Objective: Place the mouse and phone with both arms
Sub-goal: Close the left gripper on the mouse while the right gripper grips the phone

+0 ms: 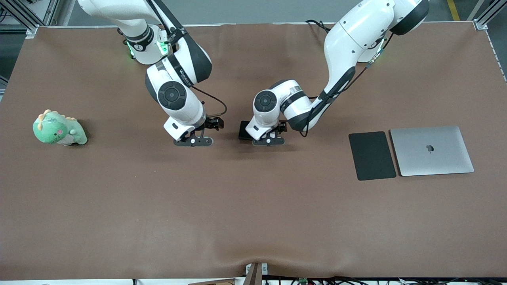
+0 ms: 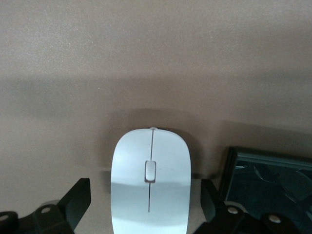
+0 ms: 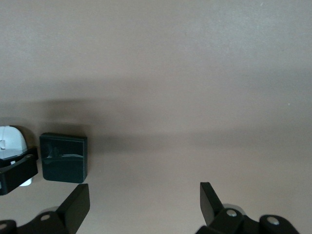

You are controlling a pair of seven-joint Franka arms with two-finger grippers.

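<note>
front view: left gripper [image 1: 269, 140] low at table centre, right gripper [image 1: 194, 141] raised over bare cloth at its 9 o'clock. phone [image 1: 244, 131] shows as a black corner at 10 o'clock of the left gripper; mouse hidden under that hand here.
left wrist view: mouse [image 2: 150, 181] lies flat between the left fingers [image 2: 75, 201], jaws spread, gap on each side, not gripped. phone [image 2: 265, 181] just beside the mouse, at its 3 o'clock in this picture, apart from it.
right wrist view: right fingers [image 3: 78, 204] spread with only bare table [image 3: 195, 97] between them. phone [image 3: 64, 157] sits off at 10 o'clock of the fingers, mouse [image 3: 10, 141] just past it with the left fingertip on it or near it.
step: judged as pre-grasp, left on mouse, right not yet lined up on phone.
next: left to close on the mouse flanks; right to shift over the phone, then close.
around: mouse pad [image 1: 372, 155] and laptop [image 1: 431, 151] side by side toward the left arm's end; green plush toy [image 1: 58, 129] toward the right arm's end.
in the way: phone and mouse sit close, so both hands may crowd.
</note>
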